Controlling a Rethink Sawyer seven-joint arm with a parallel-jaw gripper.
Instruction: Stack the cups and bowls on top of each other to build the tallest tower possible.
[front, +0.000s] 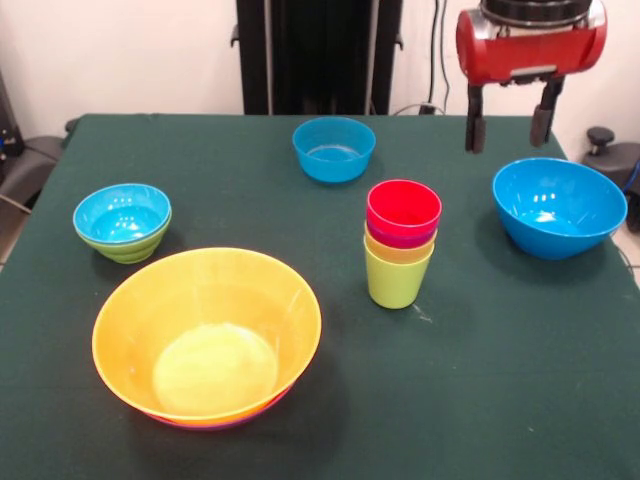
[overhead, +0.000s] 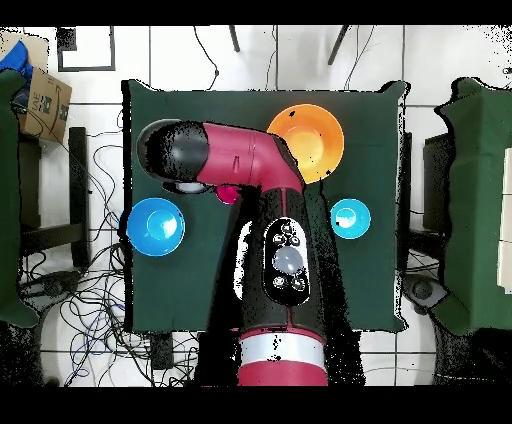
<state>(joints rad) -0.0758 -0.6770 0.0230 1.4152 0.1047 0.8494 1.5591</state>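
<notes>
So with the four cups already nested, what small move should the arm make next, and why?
Probably lower the gripper toward the large blue bowl. It hangs open and empty high above the table, nearer to that bowl than to anything else. The tower of cups stands apart at mid table with the red cup on top, so that bowl looks like the handiest piece to add.

From overhead the arm (overhead: 240, 165) covers most of the cup stack (overhead: 229, 194) and one small blue bowl. In front, a purple bowl (front: 235, 420) barely peeks from under the yellow bowl (front: 207, 335).
</notes>
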